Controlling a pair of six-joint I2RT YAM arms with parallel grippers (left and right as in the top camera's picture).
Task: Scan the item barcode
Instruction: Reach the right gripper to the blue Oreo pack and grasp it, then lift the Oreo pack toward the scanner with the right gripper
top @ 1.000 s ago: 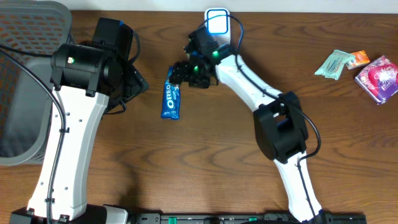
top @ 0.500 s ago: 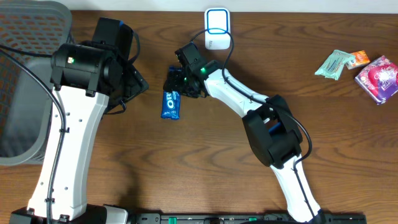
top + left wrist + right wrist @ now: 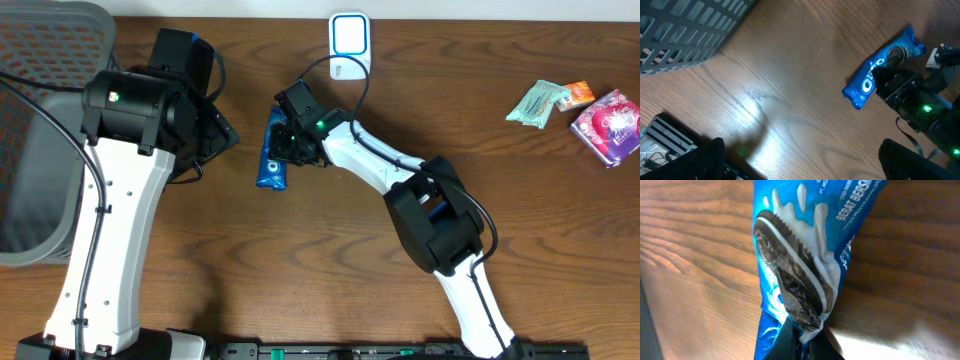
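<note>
Across the table (image 3: 300, 260), right arm (image 3: 370, 165) at leftward reach, jaws tight on Oreo pack (image 3: 272, 165); left jaws wide.

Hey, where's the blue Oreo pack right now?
In the overhead view the Oreo pack is left of centre on the wooden table, between the left arm and the right gripper, which is shut on its middle.

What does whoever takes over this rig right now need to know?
Left gripper: open, empty, hovering left of the pack.
Right gripper: shut on the middle of the Oreo pack.
The pack is mid-table, short of the white scanner at the far edge.
Done: grasp. Left: lift the pack and present its barcode to the scanner. No barcode shows in any view.
</note>
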